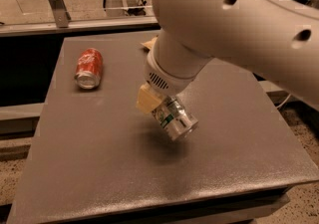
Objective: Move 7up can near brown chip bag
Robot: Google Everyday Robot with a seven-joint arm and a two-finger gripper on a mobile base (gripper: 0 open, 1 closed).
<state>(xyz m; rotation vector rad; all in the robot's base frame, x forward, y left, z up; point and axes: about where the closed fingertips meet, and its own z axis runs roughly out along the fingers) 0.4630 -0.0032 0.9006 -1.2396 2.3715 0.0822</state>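
The 7up can (175, 118), silver with green print, is held tilted in my gripper (167, 112), its silver end facing down and to the right. The can hangs a little above the grey table (99, 168), with its shadow below it. A tan finger pad (148, 101) presses on the can's left side. My large white arm fills the upper right of the camera view. The brown chip bag is almost wholly hidden behind the arm; only a tan corner (147, 45) shows at the table's far side.
A red cola can (88, 67) lies on its side at the table's far left. A metal bracket (55, 1) stands on a metal rail beyond the table. The table's edges are near on the left, front and right.
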